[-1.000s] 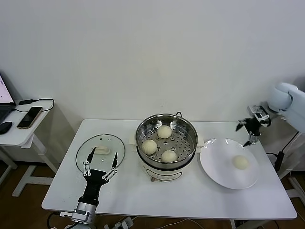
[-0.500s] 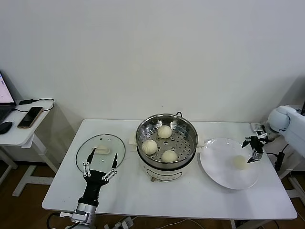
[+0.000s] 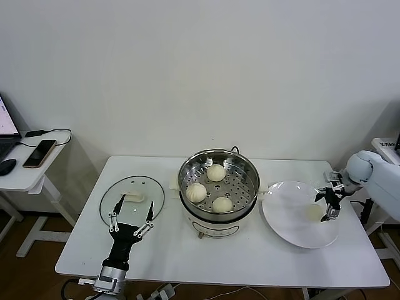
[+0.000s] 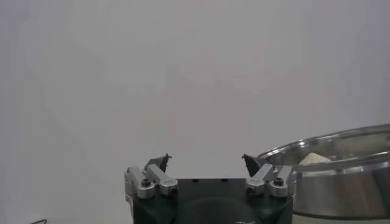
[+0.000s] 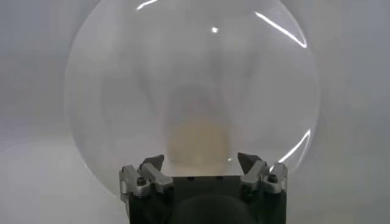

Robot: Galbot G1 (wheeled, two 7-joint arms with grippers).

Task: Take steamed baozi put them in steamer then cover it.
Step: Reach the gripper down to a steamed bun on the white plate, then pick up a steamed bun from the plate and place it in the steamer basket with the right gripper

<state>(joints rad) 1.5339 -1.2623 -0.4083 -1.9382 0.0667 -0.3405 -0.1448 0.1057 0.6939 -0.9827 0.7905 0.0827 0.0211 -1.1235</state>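
Note:
The steel steamer (image 3: 219,164) stands mid-table with three baozi inside: one at the back (image 3: 215,172), one on the left (image 3: 195,192) and one in front (image 3: 222,204). The fourth baozi (image 3: 312,212) lies on the white plate (image 3: 284,219) to the right. My right gripper (image 3: 327,204) is open and hangs just above that baozi; in the right wrist view the baozi (image 5: 196,141) sits between my open right gripper (image 5: 201,163). The glass cover (image 3: 132,198) lies flat on the table at left. My left gripper (image 3: 132,212) is open and idle over the cover's near edge; it also shows open in the left wrist view (image 4: 205,161).
The steamer rim (image 4: 329,149) shows in the left wrist view. A side table (image 3: 25,175) with a phone (image 3: 39,153) stands at far left. A wall is close behind the white table (image 3: 187,250).
My right gripper has come down from above the table's far right edge to just over the baozi on the plate. The left arm has not moved.

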